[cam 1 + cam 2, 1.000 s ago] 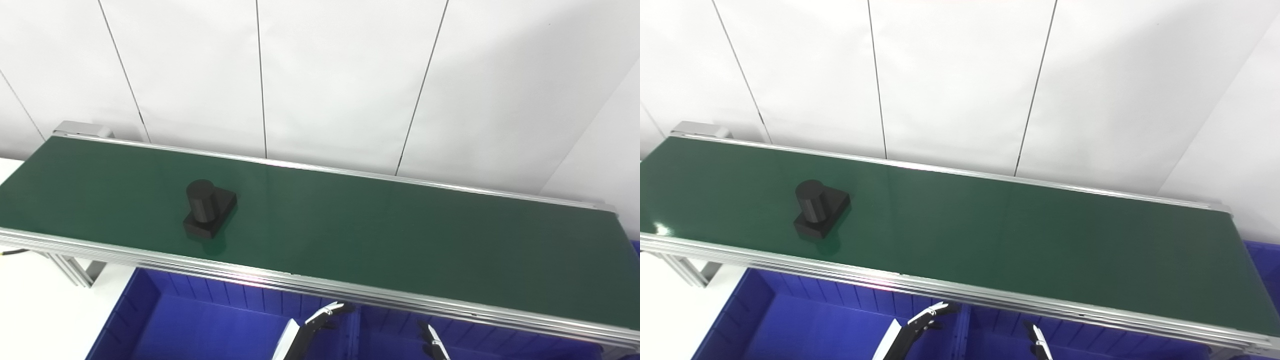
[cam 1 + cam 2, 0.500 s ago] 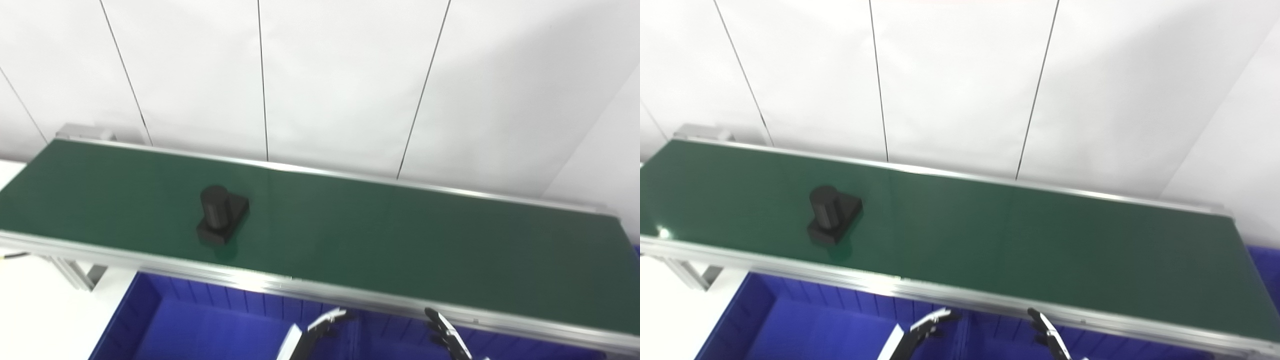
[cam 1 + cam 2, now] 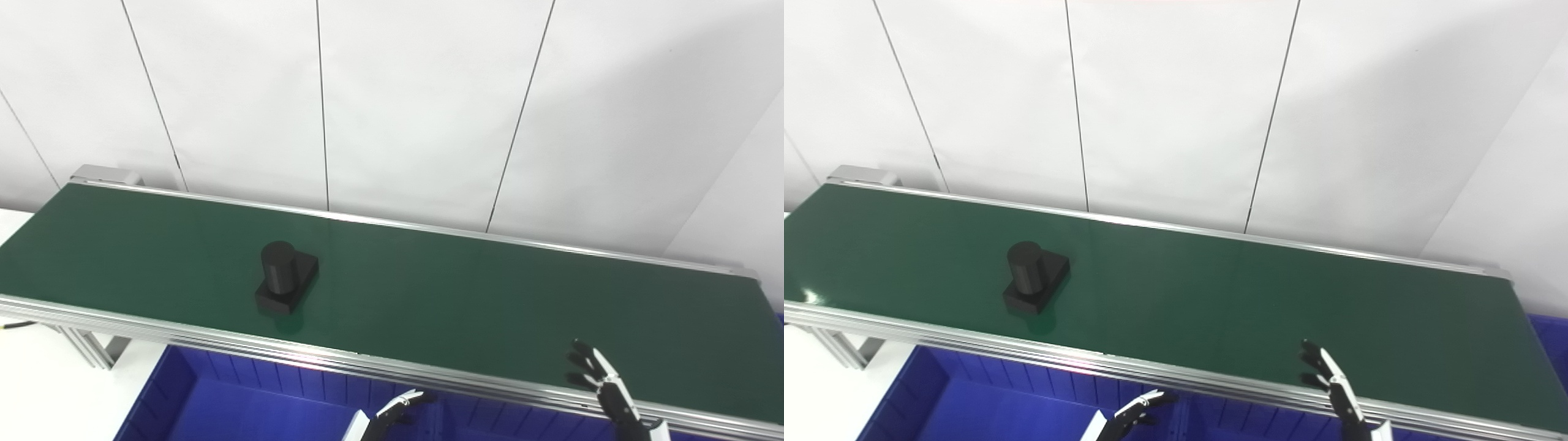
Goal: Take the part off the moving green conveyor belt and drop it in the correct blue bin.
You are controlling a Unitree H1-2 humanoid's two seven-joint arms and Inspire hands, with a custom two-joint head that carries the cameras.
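A black part, a short cylinder standing on a flat rectangular base, rides on the green conveyor belt, left of its middle. My right hand is raised over the belt's near rail at the right, fingers spread and holding nothing, far from the part. Only the fingertips of my left hand show at the bottom edge, in front of the blue bins below the belt; they are apart and hold nothing.
The belt's aluminium rails run along both sides. Its leg frame stands at the lower left on a white floor. Another blue bin's corner shows at the far right. A white panelled wall closes the back.
The part has travelled to the right along the belt. My right hand has risen from below the belt's edge to above the near rail. The camera has tilted slightly.
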